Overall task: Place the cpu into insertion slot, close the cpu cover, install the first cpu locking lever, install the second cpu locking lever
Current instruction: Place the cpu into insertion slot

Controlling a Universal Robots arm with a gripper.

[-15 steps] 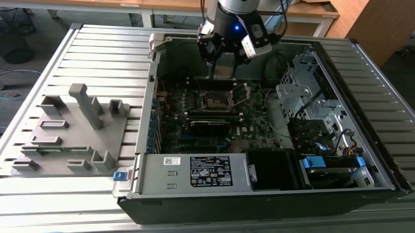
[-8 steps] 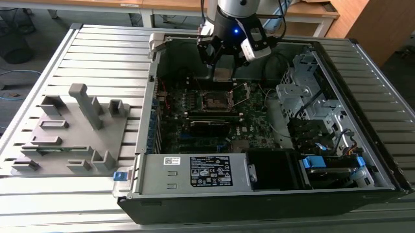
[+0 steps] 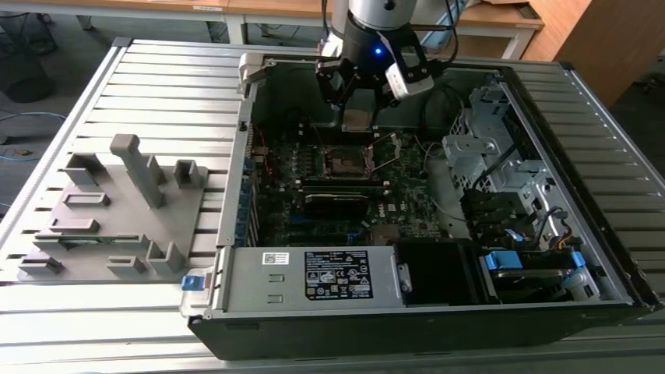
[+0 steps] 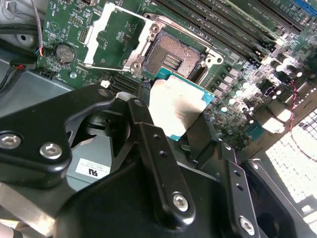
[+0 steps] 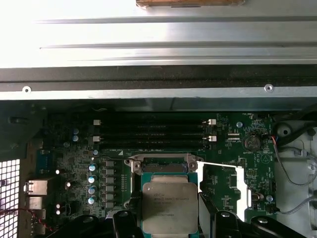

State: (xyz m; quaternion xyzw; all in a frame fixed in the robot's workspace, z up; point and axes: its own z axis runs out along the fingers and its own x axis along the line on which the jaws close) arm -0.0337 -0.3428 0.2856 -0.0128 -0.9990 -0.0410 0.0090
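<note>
A grey slatted metal worktable [image 3: 156,86] stood on a grey floor [image 3: 73,47] under even indoor light, with pale wooden desks [image 3: 270,9] behind it, a wooden cabinet [image 3: 608,39] at the exterior view's right and a dark wire bin [image 3: 21,70] at its left.

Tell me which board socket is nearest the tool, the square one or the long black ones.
The square insertion slot, silver-rimmed with its cpu cover swung open; the tool holds the cpu right by it.

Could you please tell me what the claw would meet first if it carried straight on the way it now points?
Probably the open insertion slot, just ahead of the cpu held in the claw; exact alignment and depth are unclear.
</note>
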